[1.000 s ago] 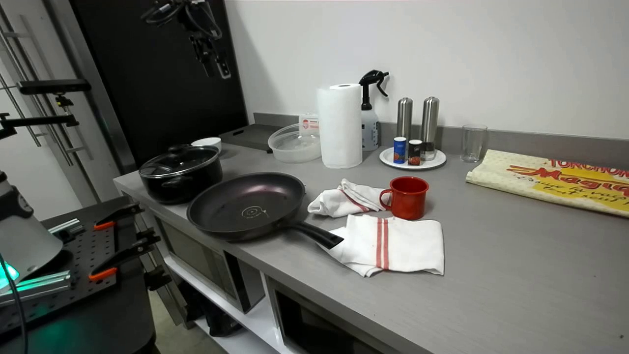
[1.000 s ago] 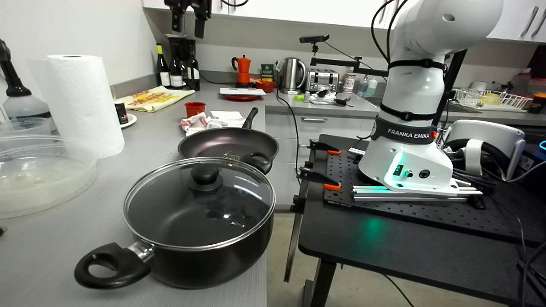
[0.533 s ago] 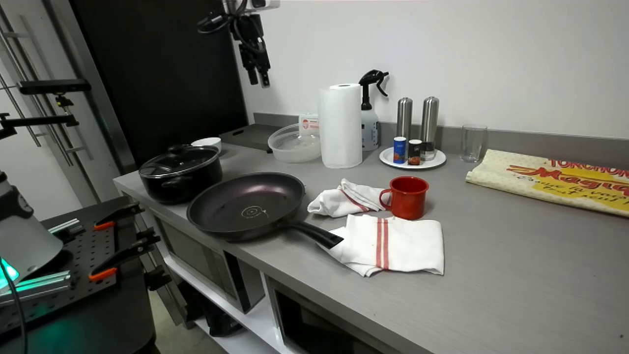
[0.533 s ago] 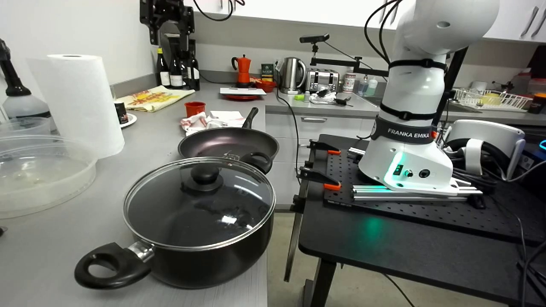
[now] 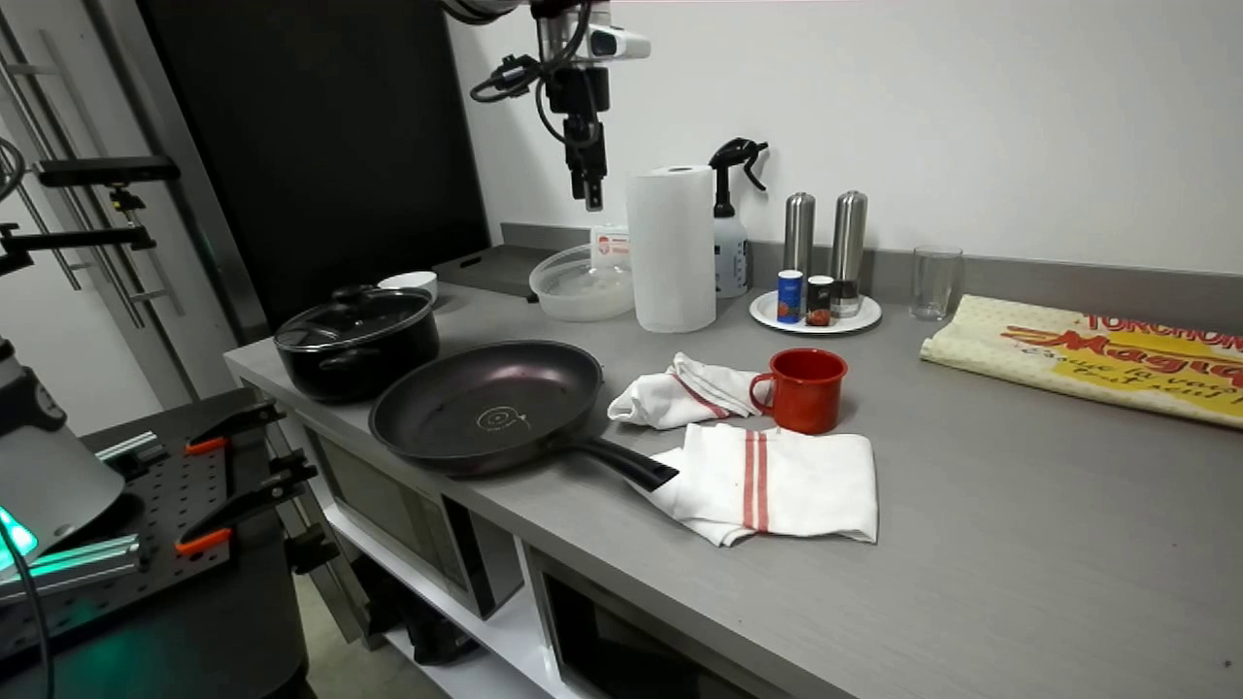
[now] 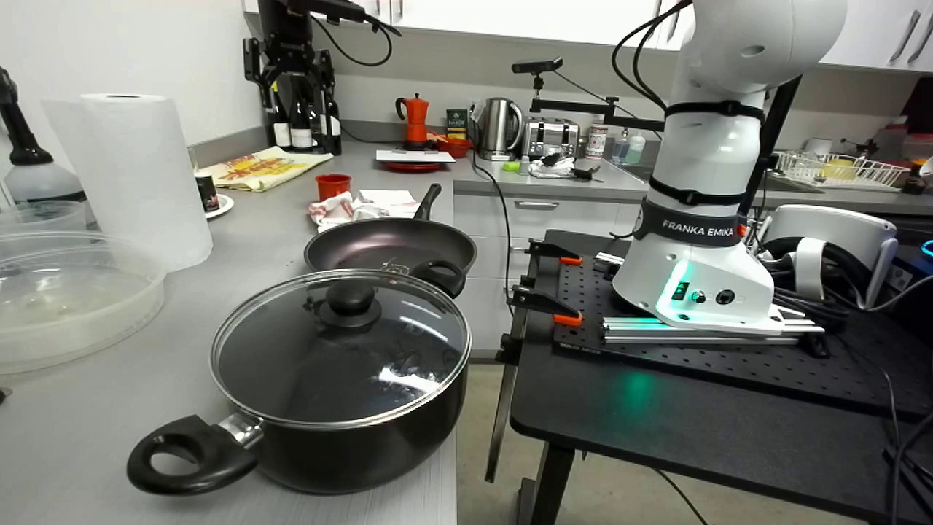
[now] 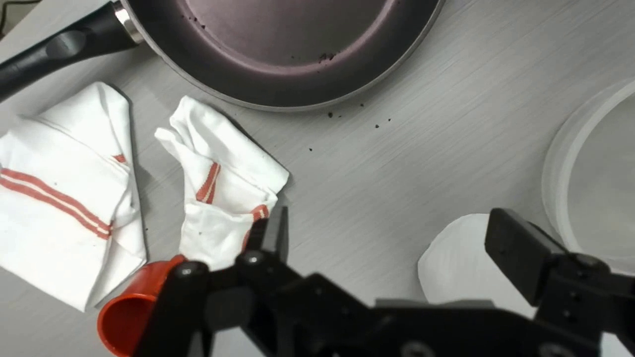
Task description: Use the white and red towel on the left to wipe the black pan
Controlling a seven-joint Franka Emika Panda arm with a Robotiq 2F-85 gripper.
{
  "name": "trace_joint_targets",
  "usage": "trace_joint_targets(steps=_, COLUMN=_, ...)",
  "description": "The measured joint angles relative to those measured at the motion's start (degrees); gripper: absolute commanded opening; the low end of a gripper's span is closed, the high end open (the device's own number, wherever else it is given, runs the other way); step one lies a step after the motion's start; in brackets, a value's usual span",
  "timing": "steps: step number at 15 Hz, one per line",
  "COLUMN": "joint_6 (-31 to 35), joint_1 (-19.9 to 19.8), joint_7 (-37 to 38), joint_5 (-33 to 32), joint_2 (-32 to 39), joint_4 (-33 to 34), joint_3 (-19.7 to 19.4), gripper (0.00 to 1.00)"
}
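Sitting at the left of an exterior view is a lidded black pot (image 5: 393,367), then rightward the black pan (image 5: 486,383), dark specks (image 7: 325,57) inside it in the wrist view, a clear tub (image 5: 581,306), a crumpled white and red towel (image 5: 675,400), a folded striped towel (image 5: 806,485) lower down, a red mug (image 5: 814,393) beside both, and a plate (image 5: 765,308) bearing two steel grinders (image 5: 849,243) and small shakers (image 5: 789,299). At the upper middle of that frame, the tool (image 5: 587,197) hangs well above the counter (image 5: 1020,544), and the wrist view shows its fingers (image 7: 518,255) spread wide.

Kitchen, with kettle (image 6: 498,127) and toaster (image 6: 557,135)
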Motion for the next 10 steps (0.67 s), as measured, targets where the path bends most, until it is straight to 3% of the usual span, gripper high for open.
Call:
trace_joint_targets(steps=5, joint_6=-3.6, joint_1=-3.4, joint_7=0.2, joint_5=4.8, joint_2=7.6, joint_4=7.1, joint_3=-1.2, gripper=1.00)
trace_joint_targets(steps=10, joint_6=-4.0, joint_1=-5.3, joint_7=0.1, joint_5=6.9, joint_2=12.3, joint_4=9.0, joint_3=-1.3, gripper=1.00)
